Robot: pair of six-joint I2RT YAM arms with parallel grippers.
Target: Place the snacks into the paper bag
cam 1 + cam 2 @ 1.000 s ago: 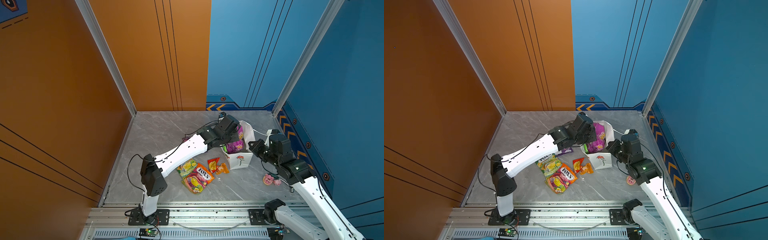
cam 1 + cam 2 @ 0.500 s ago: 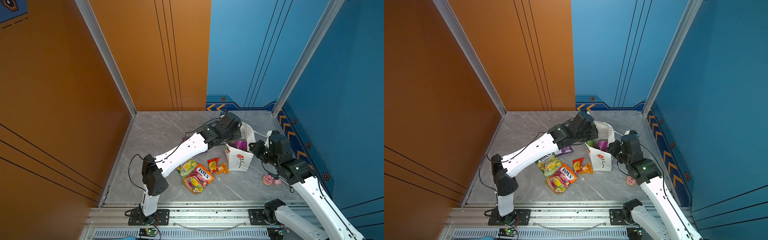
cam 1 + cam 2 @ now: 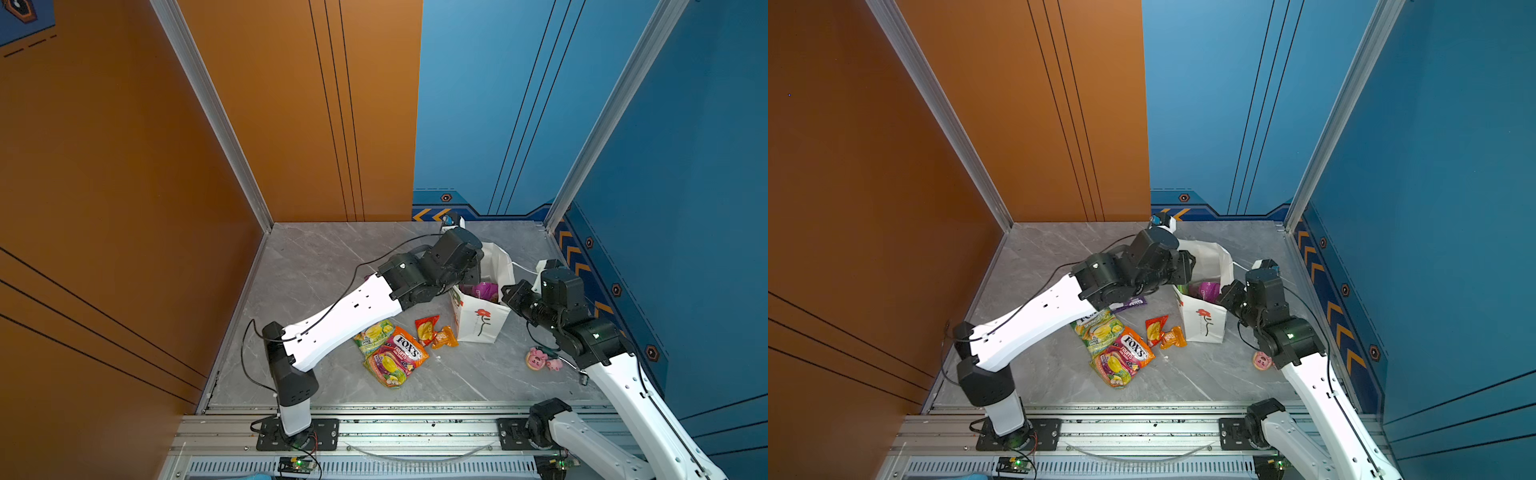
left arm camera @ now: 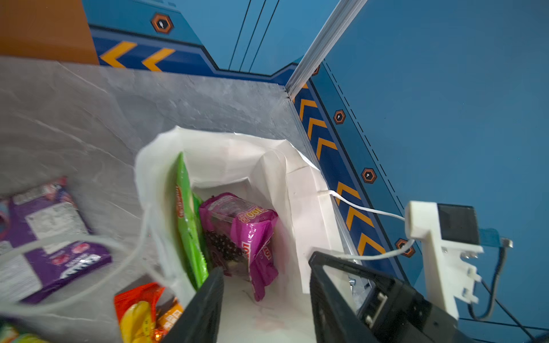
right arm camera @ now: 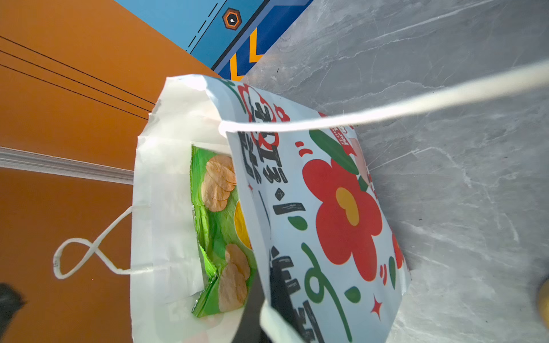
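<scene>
- The left gripper point(image 4: 266, 267) hangs over the mouth of the white paper gift bag with a red flower print point(image 3: 478, 328). Its two black fingers stand apart with nothing between them, so it is released.
- Right below it, inside the bag, lies a crumpled glossy purple grape packet point(image 4: 240, 234). Beside that, a large green crisp bag point(image 4: 187, 219) stands on edge against the bag's wall.
- The right gripper point(image 5: 267, 300) is clenched on the bag's upper rim, with the paper pinched between its fingers, and the mouth gapes wide.
- One white cord handle point(image 5: 386, 110) stretches taut across the right wrist view.
- The bag stands on the grey marble-patterned tabletop point(image 3: 332, 257), towards its right rear.
- Just beside the bag's front, a small red packet point(image 3: 426, 328) and a small orange packet point(image 3: 444, 337) lie touching each other.
- Further out, an orange-red "FOX'S" candy bag point(image 3: 399, 353) overlaps a yellow-green candy bag point(image 3: 374, 334), which is partly under the left arm point(image 3: 345, 320).
- A second purple packet point(image 3: 1129, 303) lies flat, half hidden beneath that arm.
- Two pink pig-faced toys point(image 3: 540, 359) sit near the right arm point(image 3: 582, 332), apart from the bag.
</scene>
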